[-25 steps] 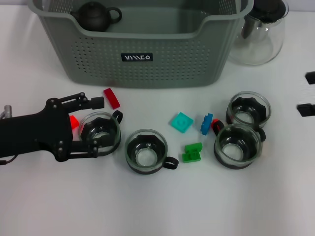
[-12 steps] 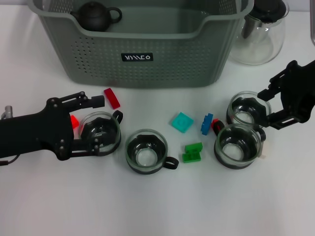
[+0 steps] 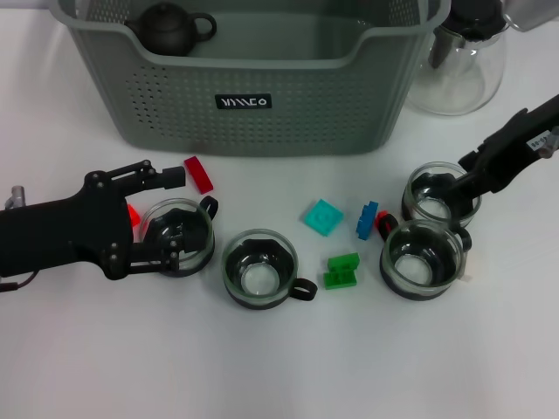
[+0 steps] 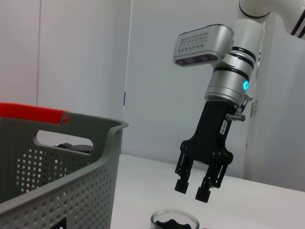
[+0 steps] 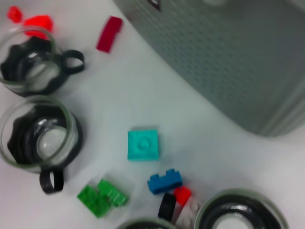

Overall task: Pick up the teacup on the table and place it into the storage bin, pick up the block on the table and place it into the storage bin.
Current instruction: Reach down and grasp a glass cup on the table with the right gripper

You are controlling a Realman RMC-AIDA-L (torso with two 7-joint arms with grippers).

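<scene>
While four glass teacups stand on the white desk (image 3: 105,349), the one nearest the left end effector is the leftmost teacup (image 3: 178,236), at about nine o'clock from the desk's middle; the left end effector (image 3: 171,220) hovers well above it, one finger beyond the cup's far rim and the other at its near rim, the jaws spread wide with nothing between them and, as far as the head view shows, not yet clamped; the cup sits upright with its handle pointing toward two o'clock, clear of both fingers. The storage bin (image 3: 253,100) lies at twelve o'clock from this cup, well apart, with a dark teapot (image 3: 172,28) already in its far left corner; the coming move, as I judge it, is the right end effector's, to grasp a right-hand cup, while the left waits. The right end effector (image 4: 194,188) hangs open above the far right teacup (image 3: 441,194), its fingers apart and touching nothing, as the left wrist view shows; it is the nearer arm for the cups at three o'clock and for the blue block (image 3: 367,218) just beside them; the teal block (image 3: 321,216) and green block (image 3: 341,270) lie between the two arms; a red block (image 3: 198,174) lies just beyond the left end effector's far finger.
</scene>
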